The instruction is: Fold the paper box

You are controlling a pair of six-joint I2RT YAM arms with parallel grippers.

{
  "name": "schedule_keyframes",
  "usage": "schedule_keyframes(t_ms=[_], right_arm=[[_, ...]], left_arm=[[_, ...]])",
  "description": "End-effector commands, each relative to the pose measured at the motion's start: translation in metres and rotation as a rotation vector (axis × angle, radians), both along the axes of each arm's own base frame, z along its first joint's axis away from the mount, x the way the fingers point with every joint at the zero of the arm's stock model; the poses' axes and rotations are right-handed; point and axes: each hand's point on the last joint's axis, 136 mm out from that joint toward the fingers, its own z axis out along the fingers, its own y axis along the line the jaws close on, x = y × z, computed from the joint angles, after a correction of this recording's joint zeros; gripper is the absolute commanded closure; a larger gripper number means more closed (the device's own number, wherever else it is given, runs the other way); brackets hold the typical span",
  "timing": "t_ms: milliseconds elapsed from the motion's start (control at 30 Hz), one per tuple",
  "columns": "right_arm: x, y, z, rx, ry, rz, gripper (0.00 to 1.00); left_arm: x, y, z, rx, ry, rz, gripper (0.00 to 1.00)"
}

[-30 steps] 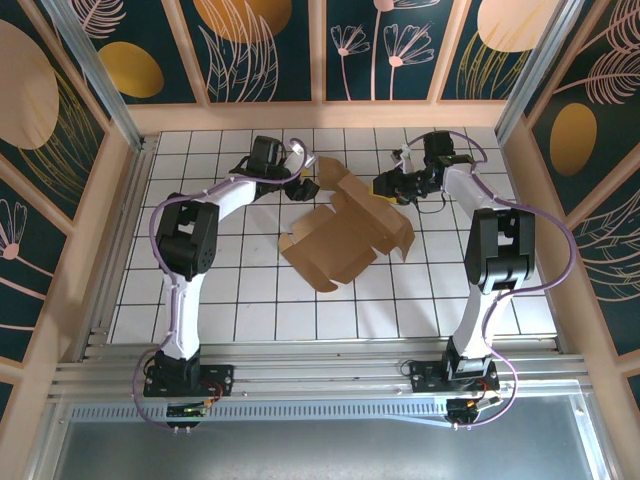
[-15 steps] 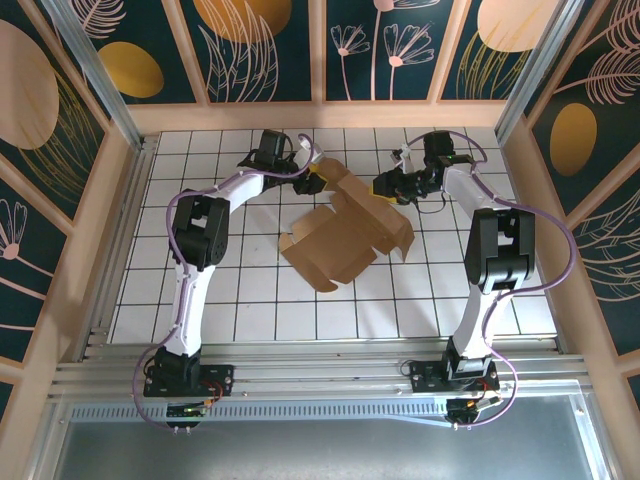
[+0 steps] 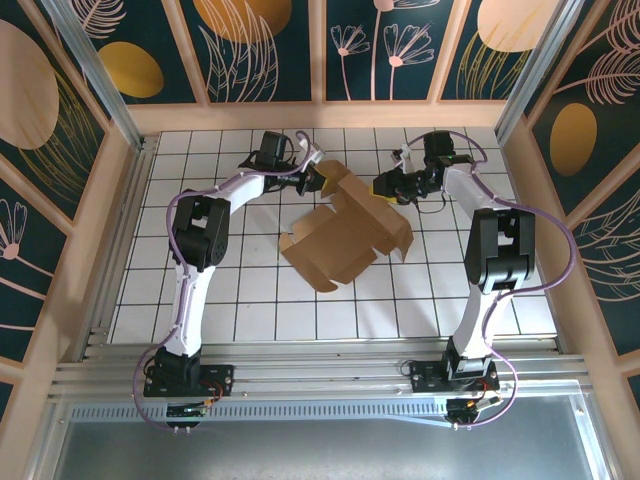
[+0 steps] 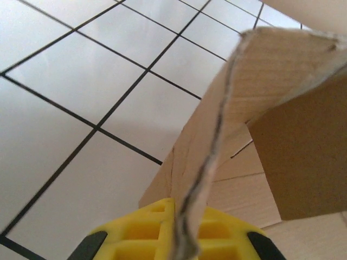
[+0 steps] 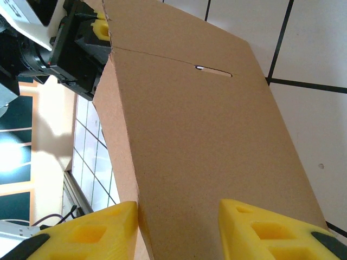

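Note:
The paper box is a brown die-cut sheet, partly folded, lying on the white tiled table with its rear flaps raised. My left gripper is at the box's rear left corner. In the left wrist view it is shut on the thin edge of a raised flap. My right gripper is at the rear right flap. In the right wrist view a folded cardboard panel stands between its yellow fingers, and the left finger presses the panel's folded edge.
A wooden frame and patterned walls close in the table at the back and on both sides. Bare tiles lie to the left and in front of the box. The left gripper's black body shows beyond the panel in the right wrist view.
My left gripper moved right to the rear left flap and closed on its edge. The right arm and the box have stayed almost where they were.

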Motion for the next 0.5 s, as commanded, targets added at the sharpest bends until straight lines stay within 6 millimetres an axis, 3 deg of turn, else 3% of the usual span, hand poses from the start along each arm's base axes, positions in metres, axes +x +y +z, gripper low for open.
schedule_keyframes(t_ms=[0, 300, 467], right_arm=[[-0.005, 0.000, -0.003, -0.023, 0.009, -0.006, 0.57], [-0.007, 0.003, -0.007, -0.027, 0.013, -0.002, 0.57], [-0.007, 0.003, -0.007, -0.033, 0.009, -0.005, 0.57]], left_arm=[[-0.007, -0.017, 0.053, -0.122, 0.071, 0.012, 0.93], [-0.022, -0.046, 0.071, -0.211, 0.304, 0.030, 0.89], [-0.025, -0.052, 0.076, -0.222, 0.404, 0.062, 0.89]])
